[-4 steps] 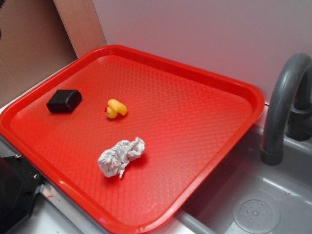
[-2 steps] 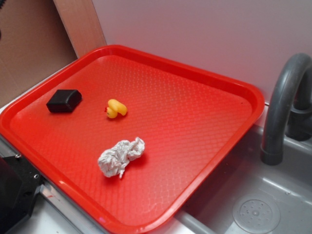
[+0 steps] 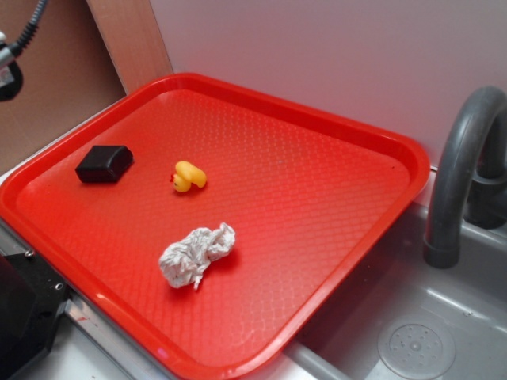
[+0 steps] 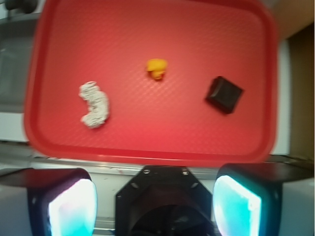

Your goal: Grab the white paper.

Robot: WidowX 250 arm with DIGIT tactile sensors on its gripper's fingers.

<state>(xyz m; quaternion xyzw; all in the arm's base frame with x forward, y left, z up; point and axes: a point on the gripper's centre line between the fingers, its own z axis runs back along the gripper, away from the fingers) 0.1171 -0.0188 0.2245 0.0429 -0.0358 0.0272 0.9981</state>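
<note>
**Hovering above the tray, jaws apart and empty**

Looking down from the wrist view, the gripper [image 4: 155, 199] fills the bottom of the frame, its two pale pads standing wide apart with nothing between them. It sits high over the near rim of the red tray [image 4: 147, 155], touching none of the things on it.

Nearest on the tray lies the white paper [image 4: 94, 104], a crumpled, curved wad with grey creases, resting on the tray floor toward the left in the wrist view. In the exterior view the white paper [image 3: 196, 254] sits in the front part of the red tray [image 3: 396, 170], clear of the rim.

Farther in stands the yellow duck [image 3: 188, 176], near the tray's middle and apart from the paper. Beyond it, toward the left corner in the exterior view, is the black block [image 3: 104, 163], well apart from both.

Beside the tray on the right are a grey sink [image 3: 444, 332] and its curved grey faucet [image 3: 459, 166]. Part of the arm [image 3: 9, 75] shows at the upper left edge.
</note>
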